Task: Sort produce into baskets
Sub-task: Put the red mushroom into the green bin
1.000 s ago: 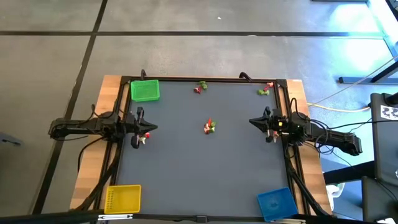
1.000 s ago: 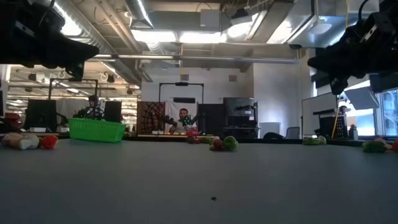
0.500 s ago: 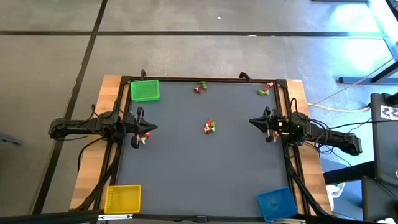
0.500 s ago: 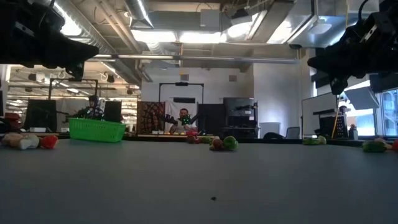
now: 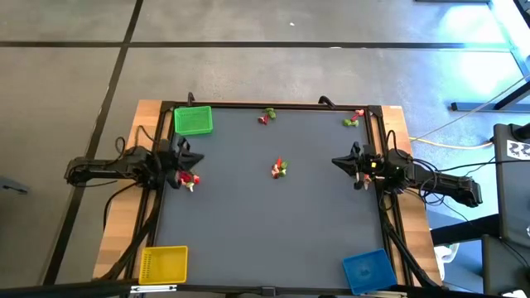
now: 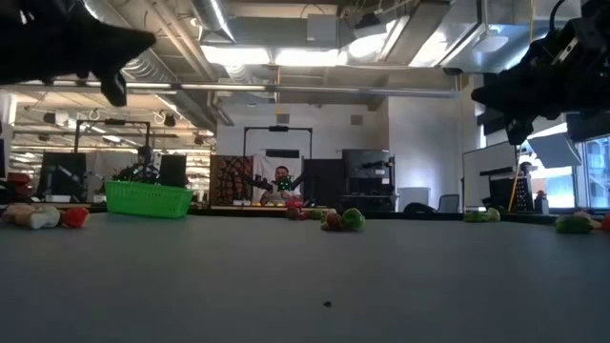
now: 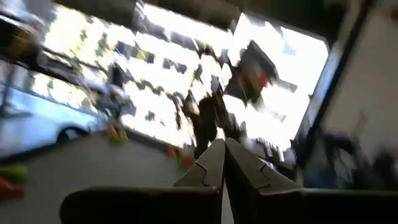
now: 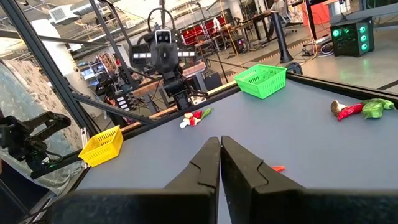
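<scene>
Small red, green and pale produce lies in clusters on the dark mat: at the centre (image 5: 279,169), at the far edge (image 5: 267,115), at the far right corner (image 5: 354,119), and beside my left gripper (image 5: 189,180). The green basket (image 5: 193,121) stands at the far left, the yellow basket (image 5: 163,263) at the near left, the blue basket (image 5: 368,270) at the near right. My left gripper (image 7: 222,155) is shut and empty, raised over the left edge (image 5: 184,156). My right gripper (image 8: 220,149) is shut and empty above the right edge (image 5: 335,161).
The mat's raised dark frame (image 5: 273,105) runs along the far edge. A wide stretch of bare mat (image 5: 273,232) lies between the centre cluster and the near baskets. The centre cluster lies on the mat in front of my right gripper.
My left gripper has drawn back toward the table's left edge and gone up, turning as it went; it stays shut. The produce cluster beside it lies where it was.
</scene>
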